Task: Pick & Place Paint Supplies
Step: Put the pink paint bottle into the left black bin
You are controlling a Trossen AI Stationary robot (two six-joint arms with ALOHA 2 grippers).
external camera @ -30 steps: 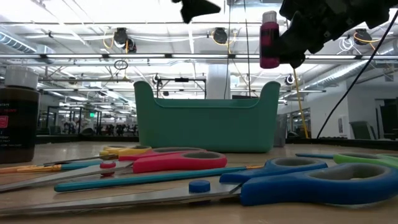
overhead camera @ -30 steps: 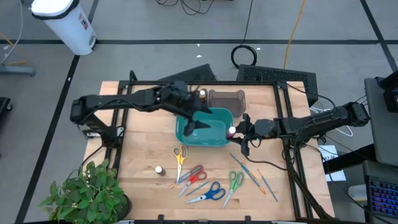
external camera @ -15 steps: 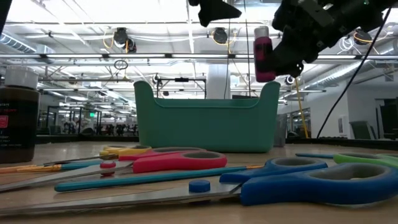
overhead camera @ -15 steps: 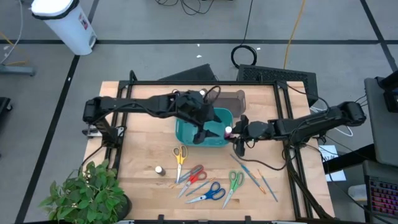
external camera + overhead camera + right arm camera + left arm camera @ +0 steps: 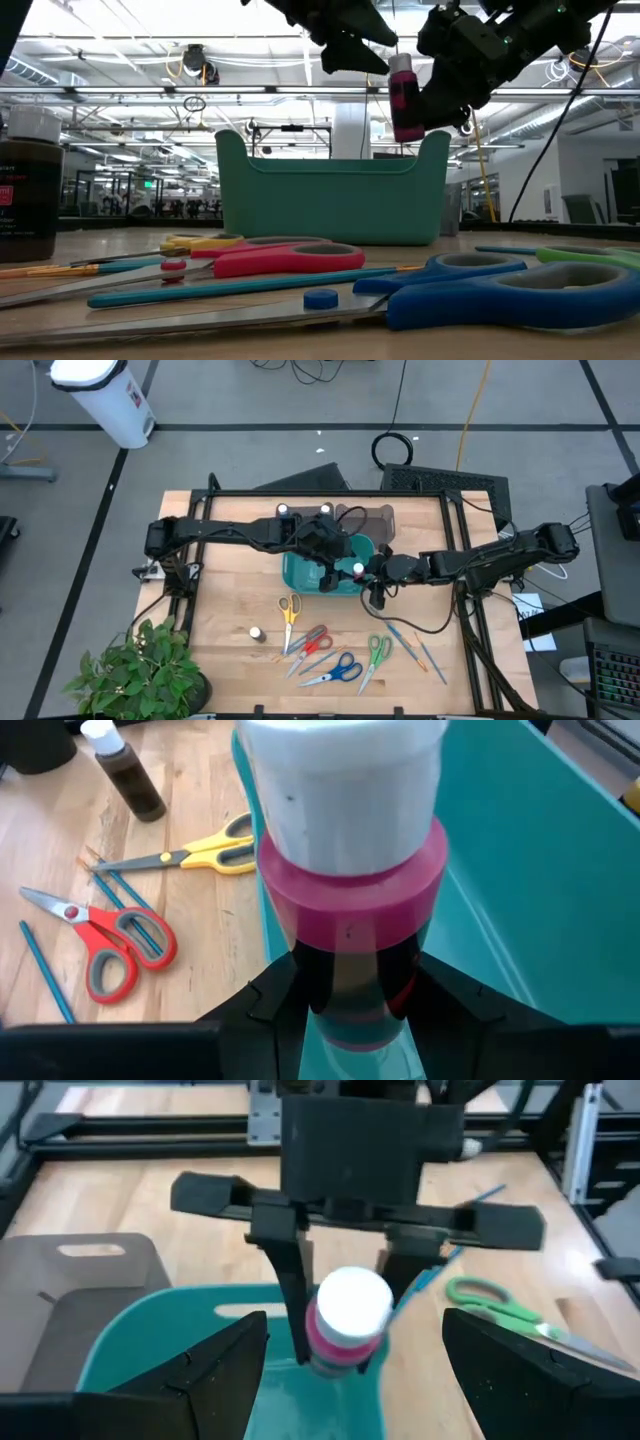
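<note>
Wooden slatted table (image 5: 230, 610) on a grey floor, a potted green plant (image 5: 140, 665) at its near left corner, a white cylindrical bin (image 5: 105, 395) on the floor beyond the far left corner. Teal plastic bin (image 5: 300, 572) sits mid-table with a brown flat tray (image 5: 370, 518) touching its far side.

Right gripper (image 5: 366, 572) pinches a pink paint bottle with a white cap (image 5: 404, 92), upright, held above the teal bin's right rim; the right wrist view shows the bottle (image 5: 345, 910) clamped between both fingers over the bin's inside. Left gripper (image 5: 328, 565) hovers over the bin just beside the bottle, jaws spread wide and holding nothing; in the left wrist view its fingers (image 5: 200, 1375) flank the bottle (image 5: 345, 1320) without touching.

Amber paint bottle with a white cap (image 5: 256, 633) stands on the table toward the near edge, left of the scissors. Two more small bottles (image 5: 283, 509) stand near the far edge behind the left arm. Thin blue and orange paintbrushes (image 5: 415, 645) lie toward the near right. Scissors cluster near the front edge: yellow-handled (image 5: 289, 607), red-handled (image 5: 315, 638), blue-handled (image 5: 343, 668), green-handled (image 5: 378, 650).
</note>
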